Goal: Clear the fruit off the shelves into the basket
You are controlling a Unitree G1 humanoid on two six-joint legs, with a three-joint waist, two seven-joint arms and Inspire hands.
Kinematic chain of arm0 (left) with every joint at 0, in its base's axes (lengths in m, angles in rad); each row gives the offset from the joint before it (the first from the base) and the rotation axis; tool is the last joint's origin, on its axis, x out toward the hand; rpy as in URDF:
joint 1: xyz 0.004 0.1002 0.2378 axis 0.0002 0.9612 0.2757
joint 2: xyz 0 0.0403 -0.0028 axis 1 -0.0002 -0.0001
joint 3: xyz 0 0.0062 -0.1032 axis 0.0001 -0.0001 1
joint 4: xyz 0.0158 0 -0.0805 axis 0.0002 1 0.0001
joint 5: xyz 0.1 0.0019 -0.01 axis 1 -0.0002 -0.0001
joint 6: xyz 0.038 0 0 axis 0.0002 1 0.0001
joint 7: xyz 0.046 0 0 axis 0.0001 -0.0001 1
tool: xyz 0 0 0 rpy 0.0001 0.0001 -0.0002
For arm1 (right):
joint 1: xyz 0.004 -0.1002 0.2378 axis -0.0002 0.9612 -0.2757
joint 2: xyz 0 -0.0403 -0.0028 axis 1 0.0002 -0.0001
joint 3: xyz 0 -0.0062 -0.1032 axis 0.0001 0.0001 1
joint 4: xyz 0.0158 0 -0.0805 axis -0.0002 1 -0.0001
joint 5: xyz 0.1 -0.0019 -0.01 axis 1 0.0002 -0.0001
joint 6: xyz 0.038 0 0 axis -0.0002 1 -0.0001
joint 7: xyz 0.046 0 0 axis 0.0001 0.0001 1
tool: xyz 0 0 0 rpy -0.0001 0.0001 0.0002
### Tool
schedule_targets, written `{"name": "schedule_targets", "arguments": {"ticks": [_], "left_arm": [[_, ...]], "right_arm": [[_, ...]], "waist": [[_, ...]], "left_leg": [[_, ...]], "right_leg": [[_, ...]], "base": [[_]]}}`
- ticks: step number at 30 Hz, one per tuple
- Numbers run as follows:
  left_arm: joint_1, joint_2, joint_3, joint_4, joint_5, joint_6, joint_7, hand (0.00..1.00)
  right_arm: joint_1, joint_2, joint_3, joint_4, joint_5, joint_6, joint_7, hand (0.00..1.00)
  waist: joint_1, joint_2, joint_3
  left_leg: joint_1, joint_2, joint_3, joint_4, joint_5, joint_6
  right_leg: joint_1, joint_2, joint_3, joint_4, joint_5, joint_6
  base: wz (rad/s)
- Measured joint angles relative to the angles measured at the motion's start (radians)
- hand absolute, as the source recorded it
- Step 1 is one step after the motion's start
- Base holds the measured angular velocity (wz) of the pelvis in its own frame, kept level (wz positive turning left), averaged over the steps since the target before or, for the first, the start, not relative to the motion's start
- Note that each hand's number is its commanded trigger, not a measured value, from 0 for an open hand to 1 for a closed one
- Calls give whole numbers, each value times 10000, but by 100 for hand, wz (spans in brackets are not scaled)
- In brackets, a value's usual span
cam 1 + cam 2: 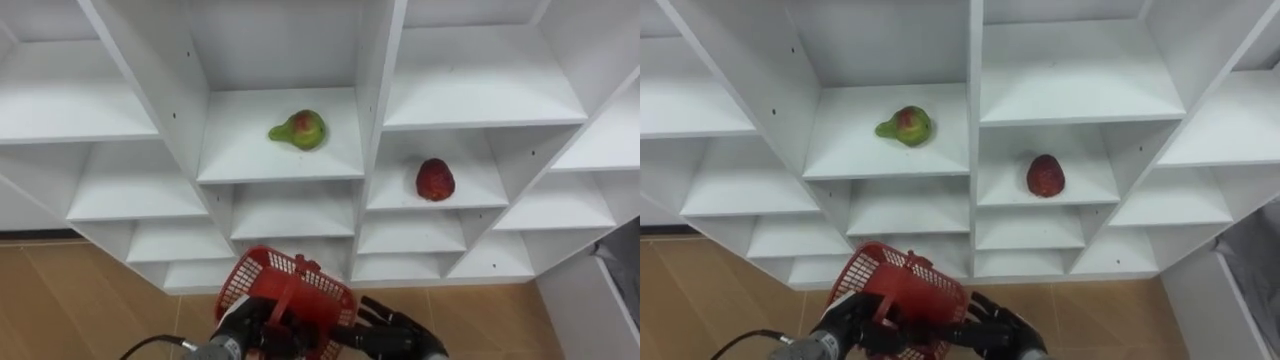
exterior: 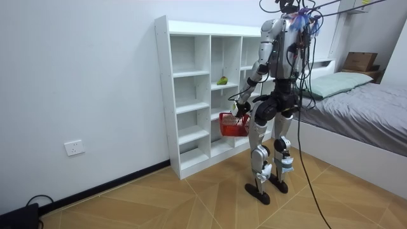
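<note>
Red basket (image 1: 290,290) sits nearest, low centre, hanging with its mouth up. Left hand (image 1: 245,322) is curled on the basket at its near-left side, gripping it. Right hand (image 1: 395,335) is just right of the basket, fingers loose and spread, holding nothing; contact with the basket is unclear. Basket looks empty as far as the mesh shows.

Fruits are both on the shelves. Green pear (image 1: 299,130) with a red blush lies in the middle column, stem end left. Red fruit (image 1: 435,179) is in the right column, one shelf lower, nearer the right hand. Room view: robot stands upright facing the closet on wood floor (image 2: 191,197), basket hanging at hip level, bed (image 2: 369,102) behind.

Step in hand, judged: first pick, nothing collected yet. Do it well by reaching with the free right hand for the red fruit, wrapping it from the front, clearing the shelf above. Keep the basket level and mouth-up under the shelf edge before release. Round fruit may roll back if nudged.
</note>
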Motion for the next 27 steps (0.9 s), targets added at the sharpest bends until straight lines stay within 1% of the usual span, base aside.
{"name": "schedule_targets", "arguments": {"ticks": [3, 7, 10, 11, 13, 16, 17, 19, 23, 27], "left_arm": [[285, 26, 188, -84, -4, -38, 150, 100], [596, 15, 245, -135, 9, -47, 342, 100], [648, 72, 379, -102, 3, -97, 525, 100], [680, 96, 378, -98, -5, -142, 620, 100], [688, 105, 384, -27, -29, -228, 676, 100], [745, 100, 557, -22, -13, -257, 760, 100], [811, 106, 589, -22, 28, -258, 758, 100], [890, 101, 593, -35, 23, -268, 747, 100], [1007, 78, 682, -40, 54, -448, 745, 100], [1012, 63, 934, -98, 237, -477, 725, 100]], "right_arm": [[89, -20, -2, -81, -384, 0, 134, 0], [291, -249, -1, -903, -1967, -6, 248, 0], [282, -381, 0, -1634, -3135, -22, 289, 0], [258, -387, -6, -1845, -3562, -55, 290, 0], [267, -420, -2, -2221, -4075, -93, 273, 0], [290, -600, -23, -3485, -4685, -42, 167, 0], [294, -623, -84, -3877, -4983, -99, 159, 0], [317, -642, -201, -4322, -5474, -134, 148, 0], [359, -695, -264, -5296, -6263, -130, 50, 0], [371, -728, -336, -6334, -6629, -176, 41, 0]], "waist": [[-10, -1, 4], [-23, -26, 16], [-8, -152, 81], [-13, -201, 80], [-5, -278, 93], [14, -428, 161], [1, -484, 145], [-4, -522, 146], [14, -530, 147], [122, -533, 145]], "left_leg": [[5, 14, 21, -41, 10, -13], [-63, -5, -19, -8, 14, -14], [-78, 1, -15, 25, 18, -19], [-74, 2, -8, 27, 18, -18], [-51, 1, -41, 22, 17, -18], [-46, -1, -52, 7, 18, -17], [-3, -4, -55, -2, 17, -17], [126, -19, -120, -12, 14, -18], [336, -32, -281, -120, 15, -21], [442, -33, -288, -110, 23, -33]], "right_leg": [[-15, 4, -4, 1, 6, -8], [-56, -1, -51, -23, 6, -8], [-54, 6, -48, -42, 6, -8], [-47, 7, -41, -43, 6, -8], [-26, -2, -50, -55, 5, -7], [-14, -7, -56, -58, 4, -6], [49, 1, -73, -91, 4, -6], [234, 4, -146, -130, 2, -1], [538, 4, -297, -259, -4, 8], [677, 12, -304, -289, -4, 8]], "base": [[-1], [2], [1], [0], [0], [0], [3], [11], [12], [2]]}}
